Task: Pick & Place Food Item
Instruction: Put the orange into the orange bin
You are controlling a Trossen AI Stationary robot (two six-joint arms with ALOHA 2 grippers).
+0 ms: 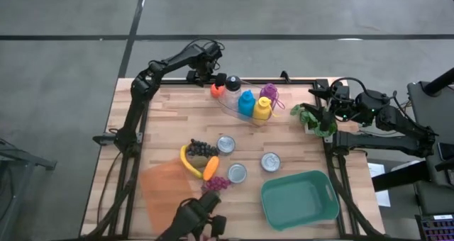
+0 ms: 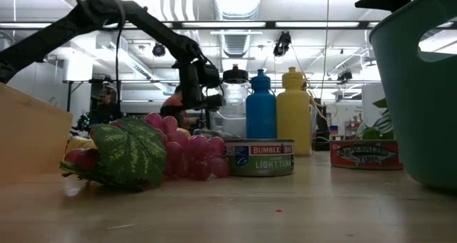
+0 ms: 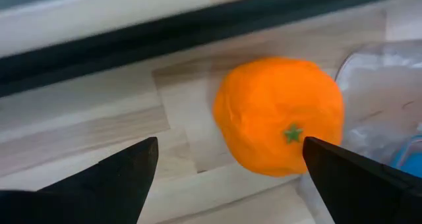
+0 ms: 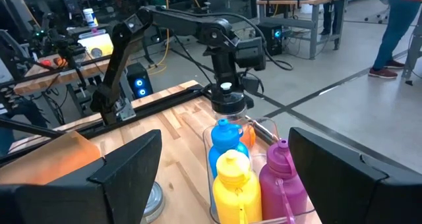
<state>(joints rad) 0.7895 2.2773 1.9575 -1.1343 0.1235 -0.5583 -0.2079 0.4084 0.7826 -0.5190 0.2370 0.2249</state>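
At the upper middle of the frame, the left end effector (image 1: pixel 215 83) hovers over the orange (image 1: pixel 217 91), fingers apart. The right end effector (image 1: pixel 328 108) waits at the right edge of the desk (image 1: pixel 170 120), fingers apart.

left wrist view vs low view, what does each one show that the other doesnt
Only the left wrist view shows the orange on the table planks, lying between the open left gripper's fingers and beside a clear bottle.

Only the low view shows the grapes with a leaf, two tuna cans, the blue bottle, the yellow bottle and the green bin's wall.

Both share the wooden table, the left arm's gripper end and the clear bottle.
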